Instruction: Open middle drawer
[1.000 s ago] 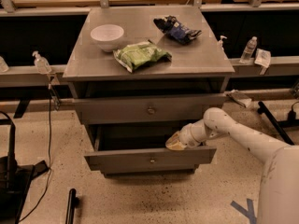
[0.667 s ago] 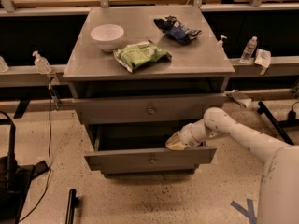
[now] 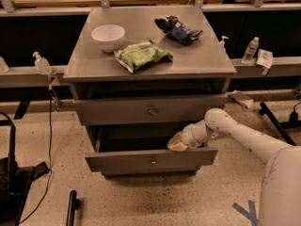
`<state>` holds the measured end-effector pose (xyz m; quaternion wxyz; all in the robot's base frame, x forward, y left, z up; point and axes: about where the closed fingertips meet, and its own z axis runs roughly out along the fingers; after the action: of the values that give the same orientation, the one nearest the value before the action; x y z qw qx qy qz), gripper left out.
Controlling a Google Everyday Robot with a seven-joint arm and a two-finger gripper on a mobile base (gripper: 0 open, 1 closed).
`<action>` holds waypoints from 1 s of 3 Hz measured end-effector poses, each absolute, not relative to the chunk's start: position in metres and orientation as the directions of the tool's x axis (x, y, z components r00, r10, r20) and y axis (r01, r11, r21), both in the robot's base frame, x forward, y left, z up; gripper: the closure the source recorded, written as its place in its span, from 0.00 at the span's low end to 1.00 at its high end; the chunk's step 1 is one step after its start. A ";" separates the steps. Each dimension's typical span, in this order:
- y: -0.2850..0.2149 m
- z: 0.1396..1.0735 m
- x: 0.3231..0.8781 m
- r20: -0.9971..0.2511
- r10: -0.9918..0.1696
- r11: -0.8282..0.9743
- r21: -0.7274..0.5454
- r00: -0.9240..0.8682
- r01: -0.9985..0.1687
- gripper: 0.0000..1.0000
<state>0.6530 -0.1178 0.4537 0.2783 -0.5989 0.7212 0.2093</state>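
Camera view is showing the middle drawer (image 3: 122,160) sitting pulled well out of the cabinet, its front standing clear of the top drawer (image 3: 117,111) above, which is looking closed. The gripper (image 3: 178,143) is resting at the upper edge of the drawer front, right of the knob, reaching in over the lip. It's closed.

Risks: the gripper could be slipping off that thin edge if it's only hooking it. Pulling off-centre from the right may be skewing the drawer and jamming it. Pulling too far could be tipping it off its runners.

Surface: the grey cabinet top (image 3: 197,55) is carrying a white bowl (image 3: 108,34), a green bag (image 3: 142,55) and a dark bag (image 3: 178,29). Room: speckled floor (image 3: 141,201), blue tape mark (image 3: 247,211), cables at left (image 3: 49,140), a water bottle (image 3: 251,50) on the ledge behind.
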 end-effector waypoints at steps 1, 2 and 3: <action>-0.130 0.457 0.670 -0.639 -0.759 0.215 -0.071 -0.121 -0.974 1.00; -0.145 0.462 0.687 -0.619 -0.776 0.238 -0.110 -0.121 -0.965 1.00; -0.154 0.460 0.697 -0.595 -0.795 0.239 -0.127 -0.119 -0.963 1.00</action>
<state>0.6969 -0.1541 0.4600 0.2857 -0.5993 0.7333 0.1467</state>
